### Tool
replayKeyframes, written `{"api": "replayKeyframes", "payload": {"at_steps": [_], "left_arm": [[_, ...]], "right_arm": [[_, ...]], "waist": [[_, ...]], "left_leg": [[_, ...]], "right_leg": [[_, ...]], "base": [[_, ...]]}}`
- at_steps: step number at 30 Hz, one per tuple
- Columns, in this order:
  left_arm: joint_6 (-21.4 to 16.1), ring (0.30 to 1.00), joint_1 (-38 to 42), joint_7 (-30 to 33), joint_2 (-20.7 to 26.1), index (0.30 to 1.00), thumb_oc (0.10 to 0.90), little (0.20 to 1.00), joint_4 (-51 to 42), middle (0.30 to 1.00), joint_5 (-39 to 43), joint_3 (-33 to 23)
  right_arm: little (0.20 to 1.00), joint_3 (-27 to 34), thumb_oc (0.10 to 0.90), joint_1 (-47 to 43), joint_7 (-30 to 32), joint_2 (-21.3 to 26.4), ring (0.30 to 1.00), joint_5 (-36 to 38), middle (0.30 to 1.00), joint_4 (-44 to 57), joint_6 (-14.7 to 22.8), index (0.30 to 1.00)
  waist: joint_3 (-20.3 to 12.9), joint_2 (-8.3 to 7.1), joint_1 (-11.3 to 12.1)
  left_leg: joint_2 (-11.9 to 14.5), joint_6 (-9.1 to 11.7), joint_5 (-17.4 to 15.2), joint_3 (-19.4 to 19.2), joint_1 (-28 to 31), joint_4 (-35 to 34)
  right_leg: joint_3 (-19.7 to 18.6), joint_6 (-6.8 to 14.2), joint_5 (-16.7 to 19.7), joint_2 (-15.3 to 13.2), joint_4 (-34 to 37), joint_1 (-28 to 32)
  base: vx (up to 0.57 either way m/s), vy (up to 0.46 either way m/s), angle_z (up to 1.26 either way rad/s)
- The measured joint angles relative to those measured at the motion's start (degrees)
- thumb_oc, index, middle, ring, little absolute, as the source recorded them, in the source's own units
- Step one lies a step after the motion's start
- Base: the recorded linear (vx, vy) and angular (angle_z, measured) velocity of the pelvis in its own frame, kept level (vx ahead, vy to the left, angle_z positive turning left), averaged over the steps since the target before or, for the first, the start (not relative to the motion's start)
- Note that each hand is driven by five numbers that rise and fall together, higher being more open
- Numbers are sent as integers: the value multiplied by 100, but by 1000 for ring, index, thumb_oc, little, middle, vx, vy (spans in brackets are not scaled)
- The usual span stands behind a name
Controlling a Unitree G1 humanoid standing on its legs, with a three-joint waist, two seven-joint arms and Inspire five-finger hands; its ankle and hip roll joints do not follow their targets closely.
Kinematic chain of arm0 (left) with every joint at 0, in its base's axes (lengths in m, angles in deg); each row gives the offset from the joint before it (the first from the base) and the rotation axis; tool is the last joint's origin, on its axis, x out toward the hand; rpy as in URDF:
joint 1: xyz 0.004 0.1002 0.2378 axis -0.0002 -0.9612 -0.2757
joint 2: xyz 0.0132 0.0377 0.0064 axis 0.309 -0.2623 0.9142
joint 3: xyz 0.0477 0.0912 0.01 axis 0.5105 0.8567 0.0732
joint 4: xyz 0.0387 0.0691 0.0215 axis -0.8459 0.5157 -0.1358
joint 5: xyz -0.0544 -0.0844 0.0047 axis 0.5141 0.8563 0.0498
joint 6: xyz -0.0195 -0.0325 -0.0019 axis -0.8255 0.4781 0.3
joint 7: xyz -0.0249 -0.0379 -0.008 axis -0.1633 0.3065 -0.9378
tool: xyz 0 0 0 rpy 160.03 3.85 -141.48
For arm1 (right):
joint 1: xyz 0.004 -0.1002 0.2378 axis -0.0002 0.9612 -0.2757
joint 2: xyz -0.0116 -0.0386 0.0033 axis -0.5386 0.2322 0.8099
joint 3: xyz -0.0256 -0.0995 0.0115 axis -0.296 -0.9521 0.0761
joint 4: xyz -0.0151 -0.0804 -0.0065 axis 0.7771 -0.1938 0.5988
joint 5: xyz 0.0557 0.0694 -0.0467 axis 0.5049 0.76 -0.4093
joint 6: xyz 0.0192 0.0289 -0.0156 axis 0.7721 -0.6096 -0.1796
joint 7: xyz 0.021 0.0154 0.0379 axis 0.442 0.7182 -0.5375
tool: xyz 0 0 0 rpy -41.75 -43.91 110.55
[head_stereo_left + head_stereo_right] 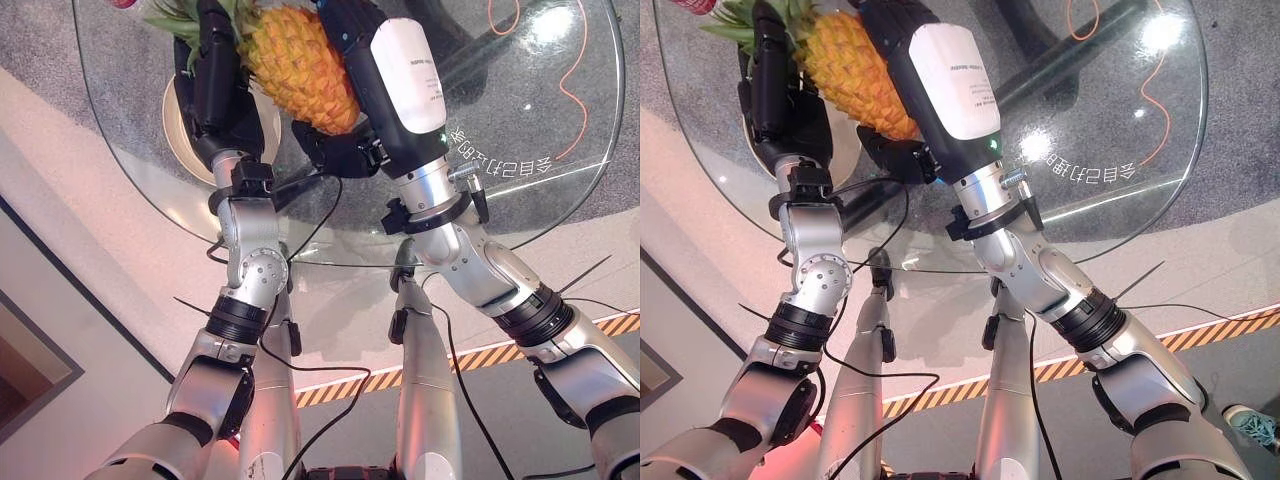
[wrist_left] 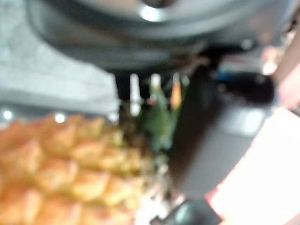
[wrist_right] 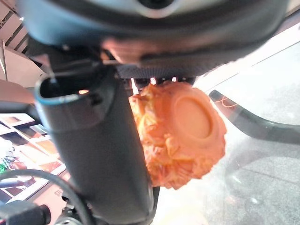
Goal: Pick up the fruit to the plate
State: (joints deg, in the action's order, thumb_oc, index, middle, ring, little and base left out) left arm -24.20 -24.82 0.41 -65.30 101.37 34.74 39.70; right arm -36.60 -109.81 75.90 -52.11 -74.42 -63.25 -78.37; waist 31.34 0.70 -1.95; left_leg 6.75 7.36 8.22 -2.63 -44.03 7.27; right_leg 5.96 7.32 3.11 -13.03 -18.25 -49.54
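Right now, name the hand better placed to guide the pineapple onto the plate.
Left. The left hand sits at the pineapple's leafy end, directly over the plate; the right hand holds the base end, farther away.

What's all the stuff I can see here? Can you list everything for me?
pineapple: one, orange-yellow with green leaves, held above the glass table between both robot hands
plate: one, cream, seen beneath the left robot hand, partly hidden
glass table: one, clear, round-edged, carrying white lettering
striped tape: one strip, orange and black, on the floor below the table
left robot hand: dark, against the pineapple's leafy end
right robot hand: dark with a white cover, against the pineapple's base end
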Motion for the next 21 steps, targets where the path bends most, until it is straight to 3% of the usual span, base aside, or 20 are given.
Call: {"api": "replayKeyframes", "payload": {"at_steps": [21], "left_arm": [[-18, 300, 1, 85, -4, 300, 100, 200, -38, 300, -53, 0]], "right_arm": [[900, 9, 800, 1, 11, 8, 900, -43, 900, -2, 5, 900]], "waist": [[0, 0, 2]], "left_leg": [[0, 0, 0, 0, 0, -7]], "right_leg": [[0, 0, 0, 0, 12, 0]], "base": [[0, 0, 0]]}}
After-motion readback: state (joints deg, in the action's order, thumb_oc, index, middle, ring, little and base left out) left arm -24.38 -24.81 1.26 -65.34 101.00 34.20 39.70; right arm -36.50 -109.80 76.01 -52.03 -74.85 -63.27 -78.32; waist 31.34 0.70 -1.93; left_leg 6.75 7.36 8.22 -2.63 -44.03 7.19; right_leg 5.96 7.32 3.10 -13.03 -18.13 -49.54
